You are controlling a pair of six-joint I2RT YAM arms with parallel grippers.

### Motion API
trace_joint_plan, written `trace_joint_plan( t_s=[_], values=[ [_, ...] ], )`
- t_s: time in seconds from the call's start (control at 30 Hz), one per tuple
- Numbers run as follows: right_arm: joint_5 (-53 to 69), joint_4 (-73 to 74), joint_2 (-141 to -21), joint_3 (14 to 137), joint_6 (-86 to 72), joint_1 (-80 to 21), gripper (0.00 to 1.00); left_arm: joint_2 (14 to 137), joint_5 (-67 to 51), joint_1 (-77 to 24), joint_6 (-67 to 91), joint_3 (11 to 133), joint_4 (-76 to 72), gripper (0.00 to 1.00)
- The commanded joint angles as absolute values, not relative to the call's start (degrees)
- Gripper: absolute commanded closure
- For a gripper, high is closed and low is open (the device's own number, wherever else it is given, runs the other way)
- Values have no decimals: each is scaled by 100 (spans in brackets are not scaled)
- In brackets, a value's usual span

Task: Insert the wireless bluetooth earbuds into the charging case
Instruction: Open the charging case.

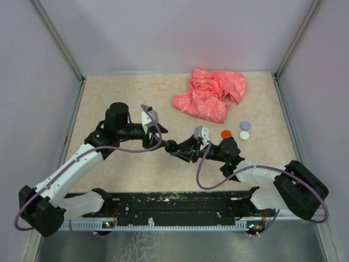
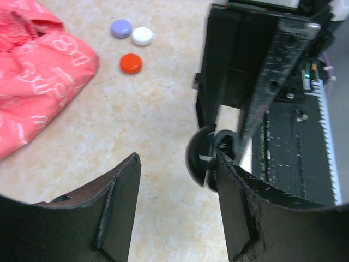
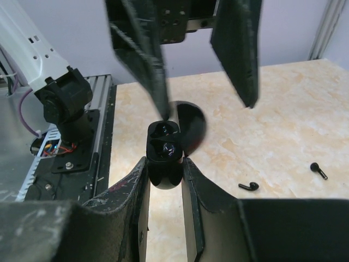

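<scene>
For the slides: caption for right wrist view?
Right gripper clamps the open charging case; left gripper open just beyond it; two black earbuds lie on the table.

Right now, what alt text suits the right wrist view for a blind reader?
The right gripper clamps an open black charging case; the left gripper hangs open just above it. Two black earbuds lie on the beige table beyond.

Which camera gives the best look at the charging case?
Right wrist: the charging case sits centred in the right gripper, lid open, sockets visible. Left wrist shows it side-on and partly hidden; the top view shows only a small dark blob.
</scene>
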State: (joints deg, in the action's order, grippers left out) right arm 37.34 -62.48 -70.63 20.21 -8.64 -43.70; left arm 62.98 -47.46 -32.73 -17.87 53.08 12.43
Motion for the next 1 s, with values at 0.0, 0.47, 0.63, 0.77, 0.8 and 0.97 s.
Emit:
trace_joint_plan(
  t_s=[0.0,0.47,0.63,0.77,0.8,0.97],
  values=[
    [4040,-6687,-7035,2064,-870,-4386,100,6231,-4567,-3126,-1562,5244,873,38],
    [3366,-6635,-6829,1731,-526,-4381,100,5965,-3721,-3051,-804,5195,741,30],
    [2892,-6616,-6736,1515,-501,-4378,100,5538,-3012,-3062,-123,5013,750,24],
    [2377,-7130,-6800,1117,-430,-4378,100,5373,-2266,-3068,492,4805,1007,24],
    [2220,-7380,-6853,970,-419,-4379,100,5379,-2059,-3073,692,4747,1090,24],
    [2116,-8314,-7253,787,-341,-4378,100,5627,-1330,-3073,1494,4596,1539,24]
  ],
)
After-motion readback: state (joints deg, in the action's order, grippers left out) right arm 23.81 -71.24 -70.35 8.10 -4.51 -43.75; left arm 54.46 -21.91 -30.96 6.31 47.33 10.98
